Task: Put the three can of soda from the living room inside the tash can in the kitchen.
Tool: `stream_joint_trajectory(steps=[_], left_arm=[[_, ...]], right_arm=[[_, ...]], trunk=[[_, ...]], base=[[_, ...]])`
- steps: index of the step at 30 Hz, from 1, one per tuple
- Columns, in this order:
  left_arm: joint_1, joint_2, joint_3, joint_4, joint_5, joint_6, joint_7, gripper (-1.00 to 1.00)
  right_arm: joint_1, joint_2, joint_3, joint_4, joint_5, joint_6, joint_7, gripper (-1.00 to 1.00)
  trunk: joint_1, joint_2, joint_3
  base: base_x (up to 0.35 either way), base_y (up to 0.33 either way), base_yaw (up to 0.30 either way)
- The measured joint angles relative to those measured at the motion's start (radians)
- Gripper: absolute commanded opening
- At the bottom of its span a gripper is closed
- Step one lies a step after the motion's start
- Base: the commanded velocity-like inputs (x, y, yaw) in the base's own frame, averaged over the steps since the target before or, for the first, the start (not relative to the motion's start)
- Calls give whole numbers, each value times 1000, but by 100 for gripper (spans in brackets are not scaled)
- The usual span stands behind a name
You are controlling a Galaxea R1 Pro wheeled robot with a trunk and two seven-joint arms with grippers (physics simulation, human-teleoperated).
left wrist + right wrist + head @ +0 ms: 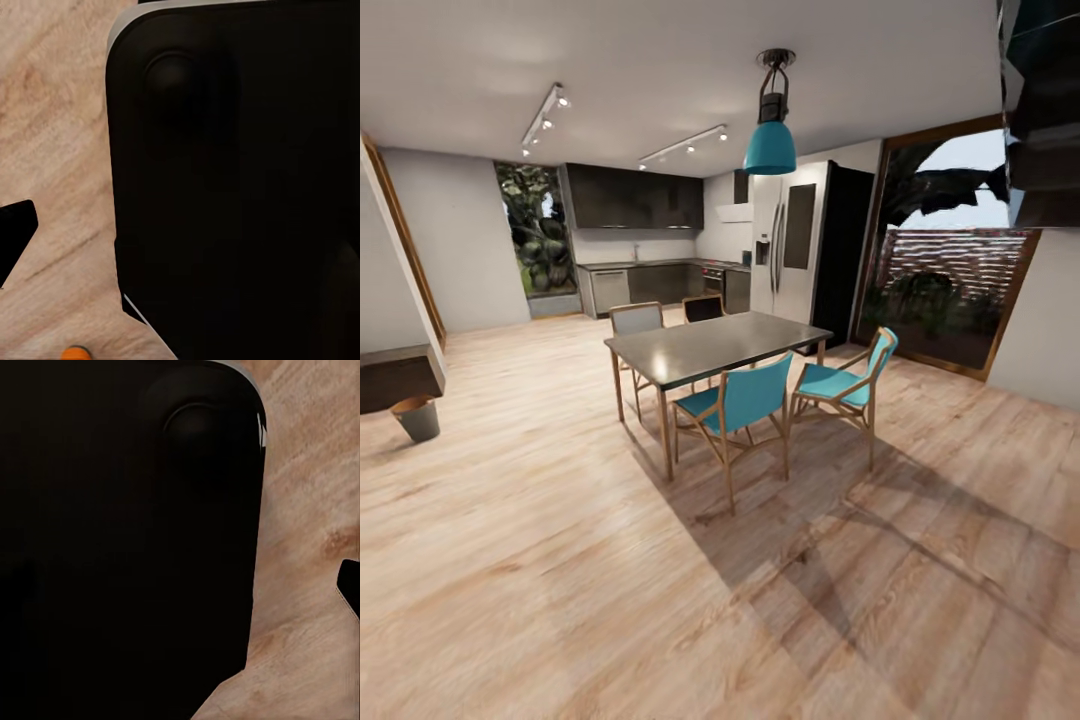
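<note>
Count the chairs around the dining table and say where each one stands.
4. Two blue chairs on the near side: one at the front, one by the right end. Two more at the far side: a grey one and a dark one. The table may hide others.

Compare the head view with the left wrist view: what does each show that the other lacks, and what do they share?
Head view alone: the dining table with teal chairs, the fridge, the kitchen counter, a teal pendant lamp, and a small bucket on the floor at left. Left wrist view alone: a large black robot body panel and an orange sliver at the frame edge. Shared: the pale plank floor.
</note>
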Motion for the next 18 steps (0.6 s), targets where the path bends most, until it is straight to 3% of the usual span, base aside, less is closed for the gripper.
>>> stream_joint_trajectory(steps=[18], left_arm=[[0, -10, 9, 0, 4, 1, 0, 100]], right_arm=[[0, 0, -1, 0, -1, 0, 0, 100]], trunk=[[0, 0, 0]], base=[[0, 0, 292]])
